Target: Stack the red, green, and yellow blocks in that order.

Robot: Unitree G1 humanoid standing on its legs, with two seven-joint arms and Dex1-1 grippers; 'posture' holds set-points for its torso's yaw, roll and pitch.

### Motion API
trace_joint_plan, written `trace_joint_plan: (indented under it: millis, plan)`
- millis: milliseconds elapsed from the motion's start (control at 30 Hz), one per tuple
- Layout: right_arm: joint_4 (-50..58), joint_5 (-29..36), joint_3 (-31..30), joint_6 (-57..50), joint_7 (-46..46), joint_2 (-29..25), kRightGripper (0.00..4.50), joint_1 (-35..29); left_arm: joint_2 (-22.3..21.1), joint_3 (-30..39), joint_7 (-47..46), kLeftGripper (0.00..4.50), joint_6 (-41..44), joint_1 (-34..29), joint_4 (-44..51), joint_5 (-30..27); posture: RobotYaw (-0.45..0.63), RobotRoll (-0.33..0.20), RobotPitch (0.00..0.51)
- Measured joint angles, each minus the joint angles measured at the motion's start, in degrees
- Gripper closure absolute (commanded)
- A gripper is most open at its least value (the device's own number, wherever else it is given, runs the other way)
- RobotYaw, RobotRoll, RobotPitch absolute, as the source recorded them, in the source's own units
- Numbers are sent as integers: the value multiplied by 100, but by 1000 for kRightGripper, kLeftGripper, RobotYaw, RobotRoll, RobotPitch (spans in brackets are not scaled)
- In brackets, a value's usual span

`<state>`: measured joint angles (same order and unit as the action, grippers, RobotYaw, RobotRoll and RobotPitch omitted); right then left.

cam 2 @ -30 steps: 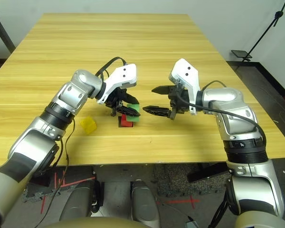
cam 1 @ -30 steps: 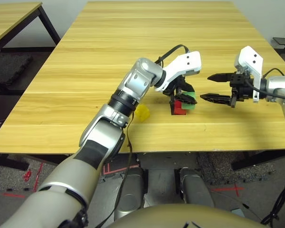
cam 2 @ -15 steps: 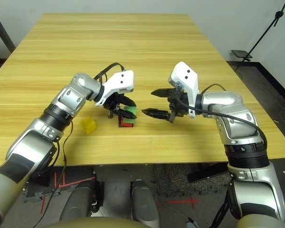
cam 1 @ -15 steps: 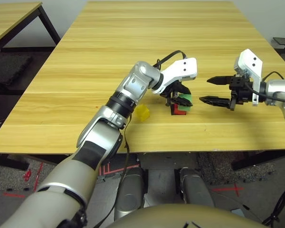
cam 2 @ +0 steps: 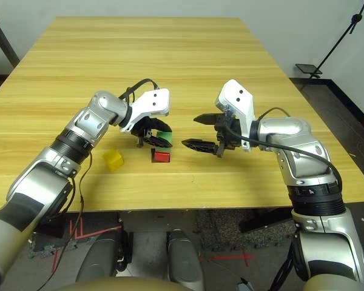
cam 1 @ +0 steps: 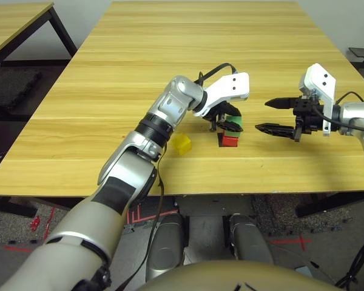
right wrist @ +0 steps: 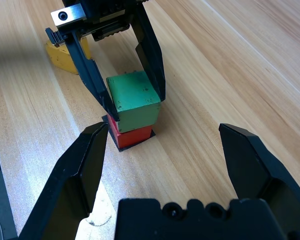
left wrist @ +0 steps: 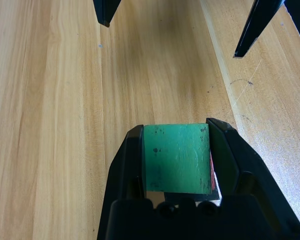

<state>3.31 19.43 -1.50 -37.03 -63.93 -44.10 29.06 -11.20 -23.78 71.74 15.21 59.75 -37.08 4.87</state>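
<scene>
While clamped on green block [right wrist: 134,100] — left tool [cam 2: 151,138], above red block [right wrist: 135,136]

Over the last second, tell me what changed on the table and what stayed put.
The left hand, shut on the green block, has drawn back a little toward the robot's left with the block between its fingers, settling it squarely over the red block. Unchanged: the grip on the green block, the red block on its black patch, the yellow block on the table, and the right hand open nearby.
</scene>
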Motion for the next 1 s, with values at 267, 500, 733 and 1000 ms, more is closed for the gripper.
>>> trace_joint_plan:
  millis: [267,500,733,1000]
  plan:
    - [-75,-2,0,1,-2,0,0,40,-9,-3,46,2548,138,-27,124,-1,47,-76,58]
    - [-108,-5,0,8,-2,0,0,41,-3,-9,4,1144,431,-62,227,0,61,-75,59]
    - [-221,-10,-3,53,-9,4,0,61,-37,112,-236,30,1378,-235,1045,-138,82,-72,56]
    - [-345,-10,-9,125,-47,16,0,124,-1279,871,-1006,30,4344,-1230,4269,-451,132,-66,72]
